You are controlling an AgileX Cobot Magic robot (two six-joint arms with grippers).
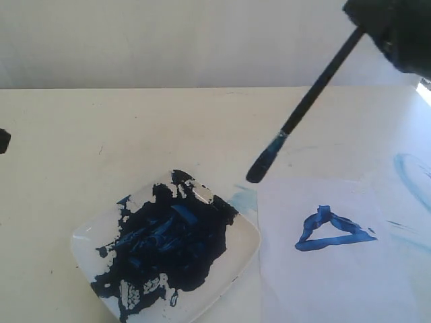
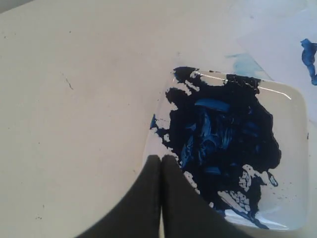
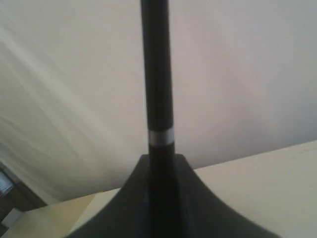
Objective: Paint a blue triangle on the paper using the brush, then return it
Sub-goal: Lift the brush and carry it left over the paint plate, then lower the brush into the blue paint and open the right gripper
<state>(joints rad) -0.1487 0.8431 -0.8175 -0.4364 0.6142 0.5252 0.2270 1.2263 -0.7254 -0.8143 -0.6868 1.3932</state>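
One step is left, by my reading: the small dark-blue triangle outline (image 1: 331, 230) lies finished on the white rectangular paper sheet (image 1: 337, 289) just beside the clear square paint dish (image 1: 246, 250), so the thin black-handled brush (image 1: 316, 87) must go back. The right gripper (image 3: 160, 171) grasps its handle, which slants down so the wet tip hangs between dish and sheet. Swing it away from the sheet to spare the triangle drips, lower gently, and release only once it rests. The left gripper (image 2: 161, 198) is clenched empty well away from the dish.
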